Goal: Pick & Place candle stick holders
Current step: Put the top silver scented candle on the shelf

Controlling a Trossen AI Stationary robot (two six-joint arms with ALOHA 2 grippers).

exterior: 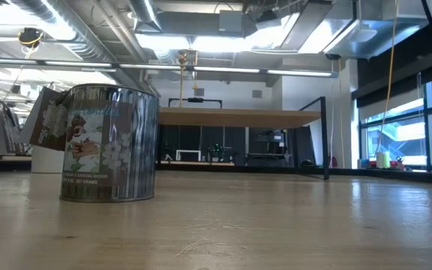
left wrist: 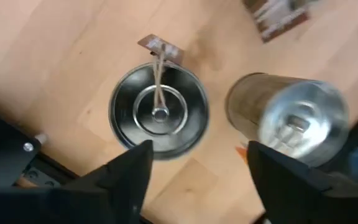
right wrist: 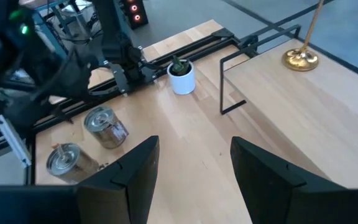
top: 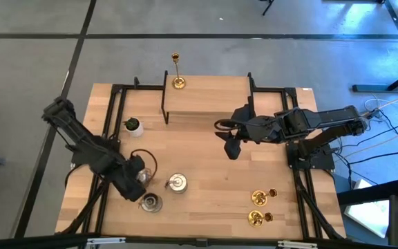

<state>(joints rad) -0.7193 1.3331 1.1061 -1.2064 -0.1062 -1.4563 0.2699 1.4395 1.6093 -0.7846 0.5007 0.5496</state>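
Note:
Three squat silvery candle stick holders stand on their bases near the table's near left. In the left wrist view they show from above. My left gripper points down beside them, open, with bare wood between its fingers. One tall gold holder stands on the raised shelf. Two gold holders sit at the near right. My right gripper hovers open over the table's middle right.
A small white pot with a green plant stands at the left, behind the silvery holders. The shelf's black legs stand at the far centre. Black frame rails run along both table sides. Bare wood lies in the middle.

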